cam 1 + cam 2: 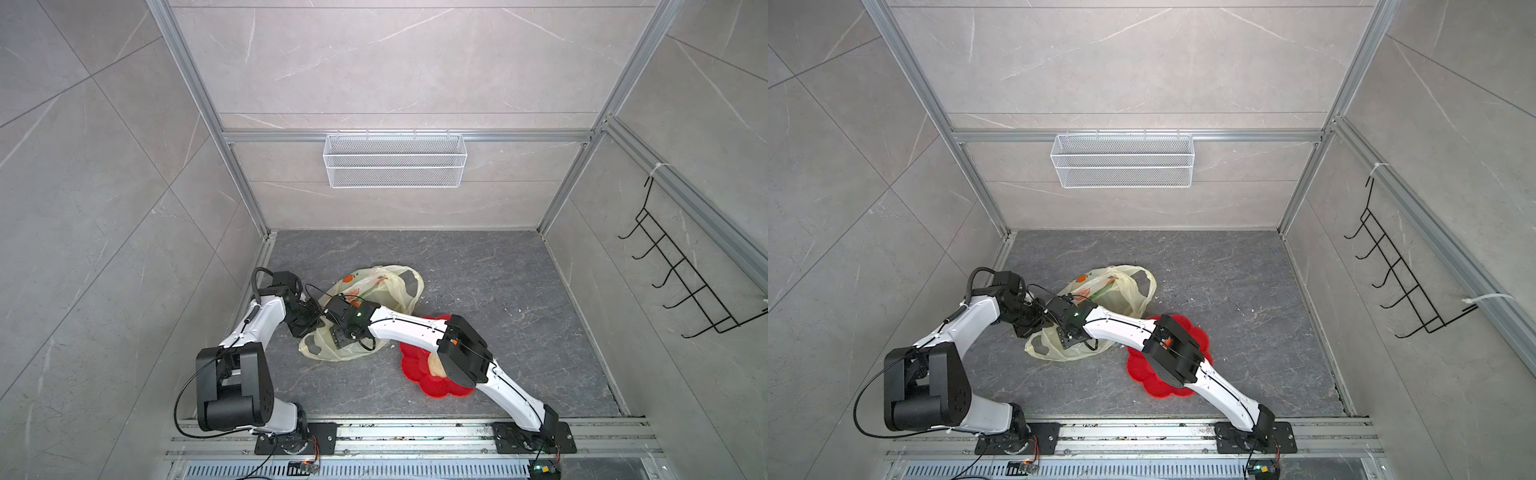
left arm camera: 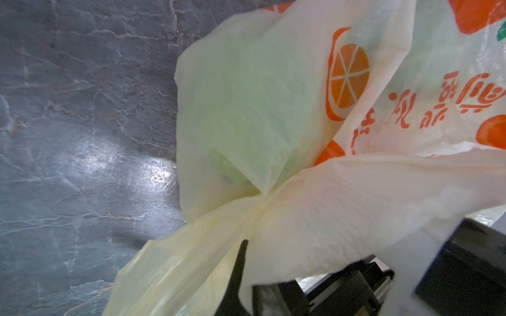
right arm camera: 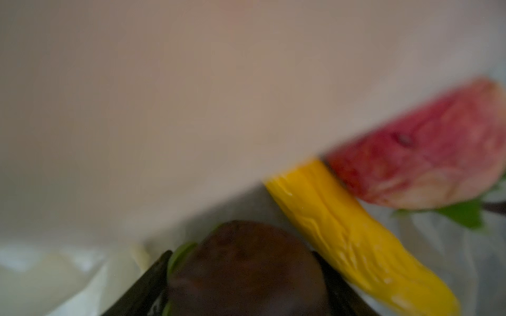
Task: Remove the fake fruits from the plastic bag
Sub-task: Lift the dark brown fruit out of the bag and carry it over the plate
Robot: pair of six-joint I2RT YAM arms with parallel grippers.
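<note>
The pale-yellow plastic bag (image 1: pixel 376 282) (image 1: pixel 1121 286) lies crumpled at mid-floor, with both wrists meeting at its near side. My left gripper (image 2: pixel 254 251) is shut on a bunched fold of the bag (image 2: pixel 287 208). A green print (image 2: pixel 227 167) shows through the film. My right gripper (image 3: pixel 241 254) is inside the bag, jaws wide, with a dark brown fruit (image 3: pixel 246 276) filling the gap between the fingers. A yellow banana (image 3: pixel 342 232) and a red apple (image 3: pixel 424 164) lie just beyond it. A cream fruit (image 1: pixel 436 368) rests on the red plate.
The red flower-shaped plate (image 1: pixel 415 374) (image 1: pixel 1142 370) sits right of the bag, partly under my right arm. A white wire basket (image 1: pixel 395 160) hangs on the back wall and a black hook rack (image 1: pixel 673 270) on the right wall.
</note>
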